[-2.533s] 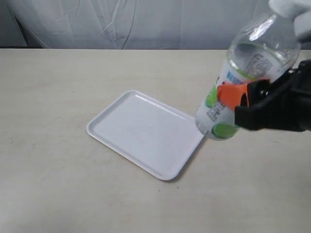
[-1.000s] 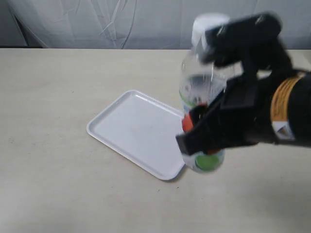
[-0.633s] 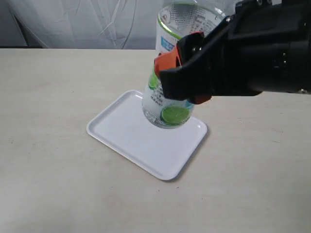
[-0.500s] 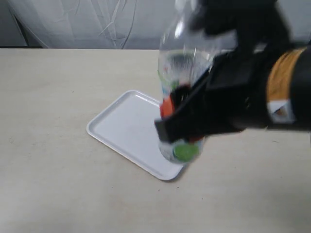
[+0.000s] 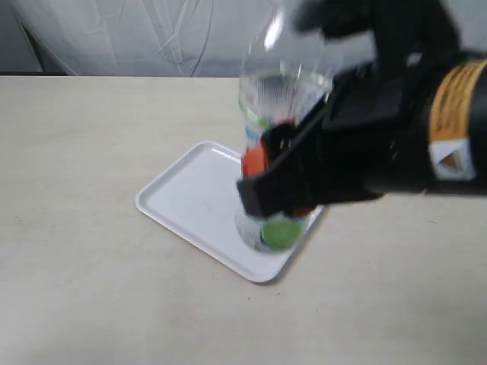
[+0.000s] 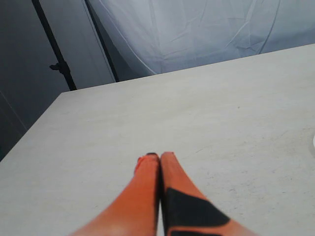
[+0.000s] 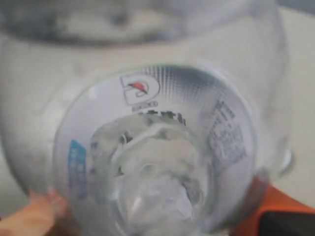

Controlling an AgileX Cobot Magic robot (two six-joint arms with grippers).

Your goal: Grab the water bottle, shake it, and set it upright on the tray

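Note:
The water bottle (image 5: 280, 114) is clear, with a white label and a green circle near its base. It is blurred by motion and stands nearly upright in my right gripper (image 5: 275, 181), whose orange fingers (image 5: 256, 161) are shut round its middle. Its base hangs well above the right end of the white tray (image 5: 186, 201). In the right wrist view the bottle (image 7: 157, 147) fills the frame between the orange fingers (image 7: 278, 206) of that gripper (image 7: 152, 216). My left gripper (image 6: 156, 157) is shut, holds nothing, and hovers over bare table.
The tray lies on a beige table (image 5: 84, 122) with a white curtain (image 5: 152, 34) behind its far edge. The big black right arm (image 5: 411, 129) covers the right of the exterior view. A dark stand (image 6: 59, 66) rises beyond the table's edge.
The right gripper has carried the bottle from right of the tray to above its right end, swinging it up and down. It is now slightly higher than 0.6 s ago.

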